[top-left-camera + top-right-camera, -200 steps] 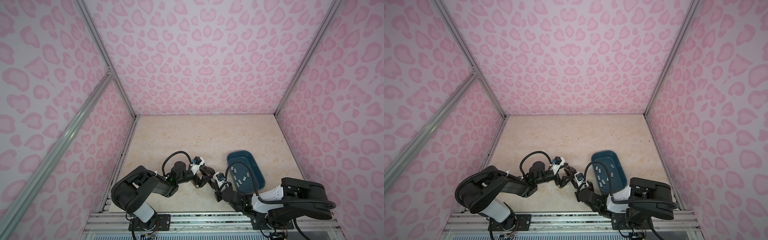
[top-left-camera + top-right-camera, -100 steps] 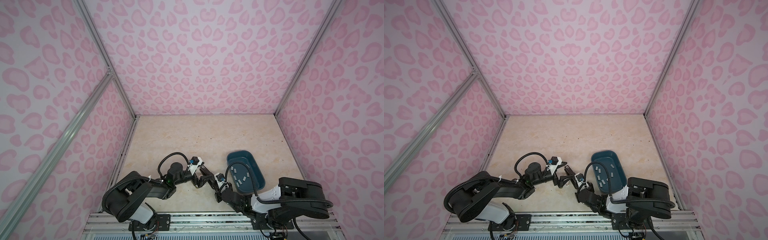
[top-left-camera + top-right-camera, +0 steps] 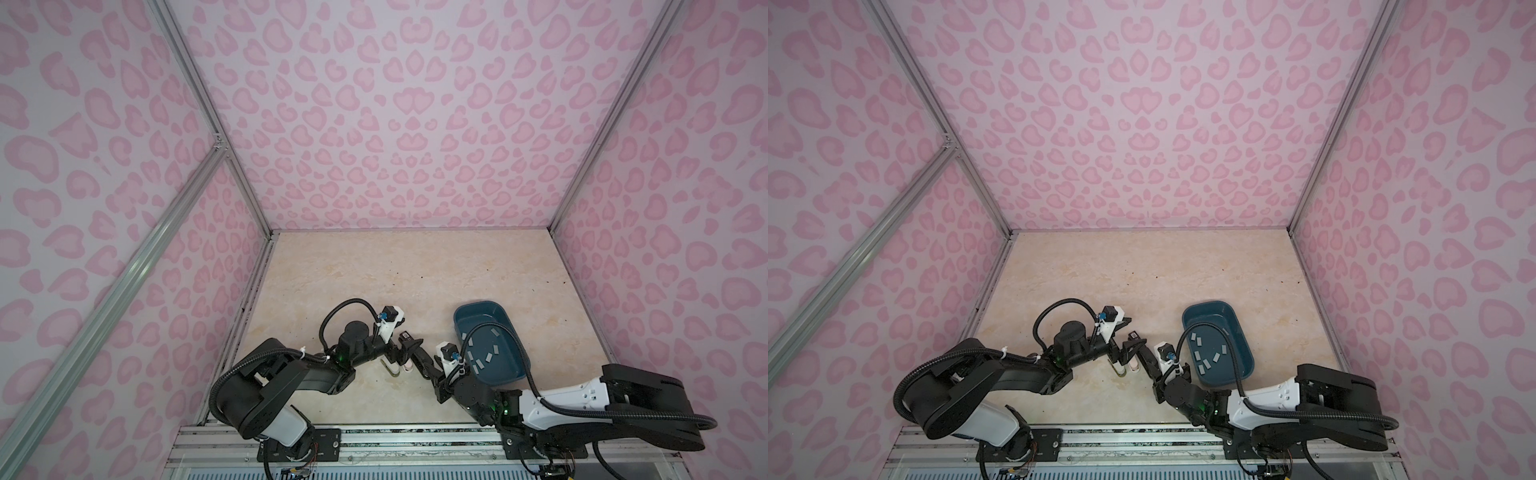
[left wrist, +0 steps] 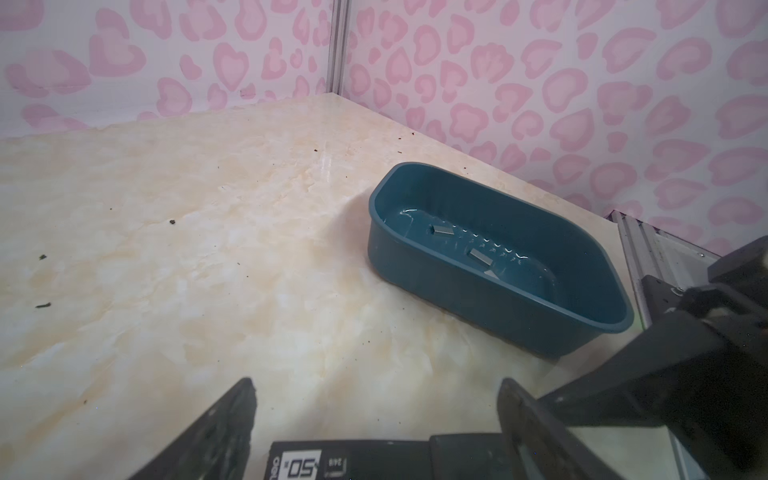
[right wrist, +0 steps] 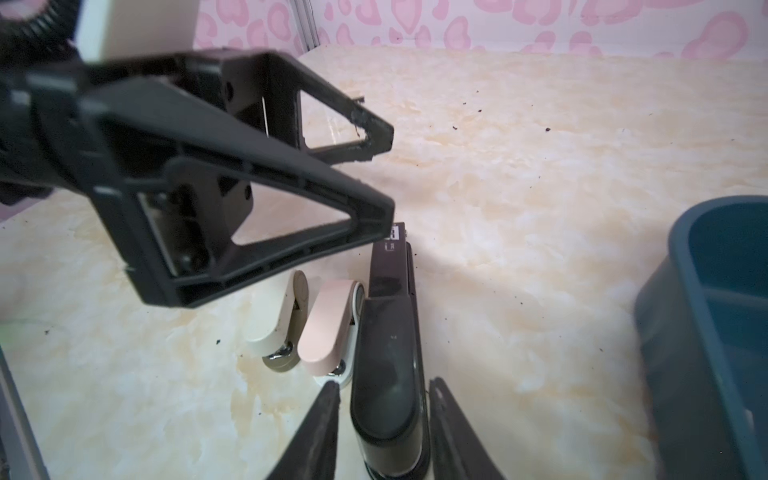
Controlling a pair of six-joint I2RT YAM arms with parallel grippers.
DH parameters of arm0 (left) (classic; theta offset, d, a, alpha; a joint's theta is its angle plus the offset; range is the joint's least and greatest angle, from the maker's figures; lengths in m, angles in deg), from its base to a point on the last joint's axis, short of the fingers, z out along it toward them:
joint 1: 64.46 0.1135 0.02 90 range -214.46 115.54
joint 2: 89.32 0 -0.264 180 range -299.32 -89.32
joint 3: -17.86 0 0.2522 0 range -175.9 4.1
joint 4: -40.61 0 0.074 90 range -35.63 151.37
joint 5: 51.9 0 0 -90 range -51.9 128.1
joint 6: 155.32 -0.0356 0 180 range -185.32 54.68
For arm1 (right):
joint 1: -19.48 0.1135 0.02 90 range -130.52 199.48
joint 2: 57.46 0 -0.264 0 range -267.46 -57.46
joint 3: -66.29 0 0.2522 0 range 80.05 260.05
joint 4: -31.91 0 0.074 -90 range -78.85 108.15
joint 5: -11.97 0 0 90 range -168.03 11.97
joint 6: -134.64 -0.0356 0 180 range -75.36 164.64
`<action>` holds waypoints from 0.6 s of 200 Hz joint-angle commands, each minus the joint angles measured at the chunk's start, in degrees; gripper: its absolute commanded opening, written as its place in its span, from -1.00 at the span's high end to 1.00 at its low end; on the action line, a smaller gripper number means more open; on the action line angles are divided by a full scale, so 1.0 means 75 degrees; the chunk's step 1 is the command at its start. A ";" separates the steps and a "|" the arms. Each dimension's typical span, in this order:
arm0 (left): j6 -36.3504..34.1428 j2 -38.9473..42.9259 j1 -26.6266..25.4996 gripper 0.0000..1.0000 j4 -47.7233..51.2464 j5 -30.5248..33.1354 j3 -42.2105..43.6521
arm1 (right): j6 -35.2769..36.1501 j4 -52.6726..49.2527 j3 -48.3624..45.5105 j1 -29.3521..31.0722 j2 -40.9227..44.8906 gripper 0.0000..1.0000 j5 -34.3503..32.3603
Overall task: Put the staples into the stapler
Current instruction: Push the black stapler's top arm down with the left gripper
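A black stapler [image 5: 390,332] lies flat on the marble table, its labelled front end [image 4: 299,463] pointing away from my right arm. My right gripper [image 5: 383,382] is open and straddles the stapler's rear end, with a thin gap on each side. My left gripper [image 4: 376,384] is wide open around the stapler's front end without touching it. In both top views the two grippers [image 3: 409,349] [image 3: 1148,363] meet over the stapler near the front middle. The staples [image 3: 486,356] [image 4: 442,230], small grey strips, lie loose in a teal tub [image 3: 478,305].
A cream mini stapler [image 5: 276,320] and a pink mini stapler [image 5: 328,328] lie side by side against the black stapler, on my left gripper's side. The teal tub [image 5: 706,332] stands right of my right gripper. Pink-patterned walls enclose the table on three sides.
My right gripper's jaws have parted from the black stapler's rear end. My left arm's elbow has swung down and to the left, while its gripper stays over the stapler's front end.
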 commanded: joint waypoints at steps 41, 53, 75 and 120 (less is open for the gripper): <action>-0.0112 -0.0235 -0.0006 -0.69 -0.0058 -0.0096 -0.0158 | 0.0232 -0.0914 0.0483 -0.0087 0.0300 0.49 -0.0151; -0.0130 -0.0279 -0.0001 -0.66 -0.0036 -0.0067 -0.0172 | 0.0235 -0.0867 0.0486 -0.0175 0.0276 0.52 -0.0033; -0.0157 -0.0293 0.0000 -0.53 -0.0105 -0.0031 -0.0152 | 0.0217 -0.0883 0.0555 -0.0292 0.0163 0.55 0.0111; -0.0190 -0.0387 -0.0002 -0.37 -0.0142 0.0032 -0.0175 | 0.0179 -0.0851 0.0758 -0.0486 -0.0306 0.61 0.0350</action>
